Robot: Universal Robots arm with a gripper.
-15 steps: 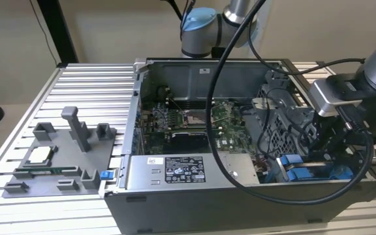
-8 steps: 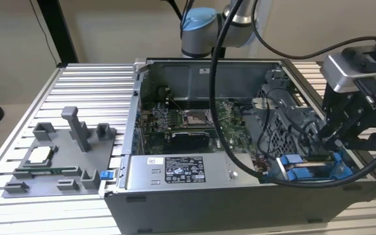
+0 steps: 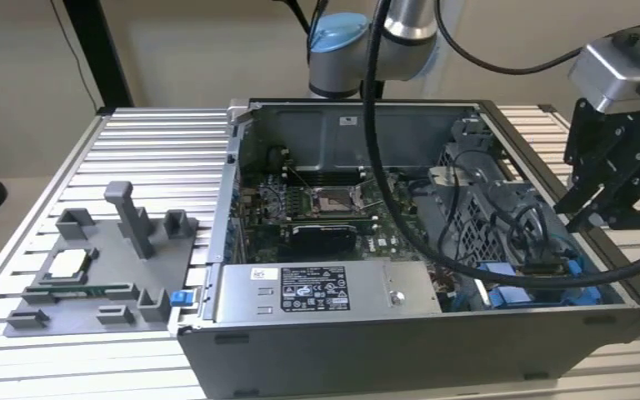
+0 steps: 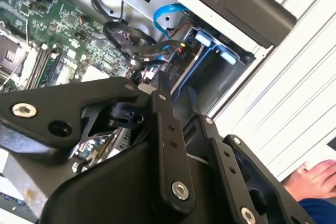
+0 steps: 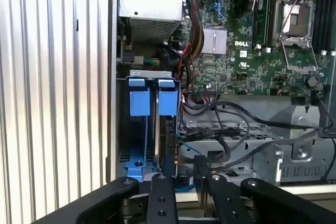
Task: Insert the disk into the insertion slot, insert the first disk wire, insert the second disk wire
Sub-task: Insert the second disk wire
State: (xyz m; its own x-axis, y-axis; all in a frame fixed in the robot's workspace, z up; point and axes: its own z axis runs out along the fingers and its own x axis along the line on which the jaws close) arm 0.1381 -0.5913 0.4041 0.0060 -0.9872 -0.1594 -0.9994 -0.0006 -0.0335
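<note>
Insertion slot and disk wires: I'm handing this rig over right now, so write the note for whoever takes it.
Gripper: low over the insertion slot in the open case, beside the cable bundle; grip state unclear.
Done: the disk's blue carrier sits in the slot, so the disk looks seated.
Left: neither wire can be confirmed as plugged.
A person's hand rests beside the case.

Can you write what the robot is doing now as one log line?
gripper: above insertion slot | disk: seated in slot | wires: loose beside

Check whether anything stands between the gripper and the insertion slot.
Nothing visible does. In the first wrist view the gripper sits close over the insertion slot; the black cables lie beside it, not across its blue tabs.
</note>
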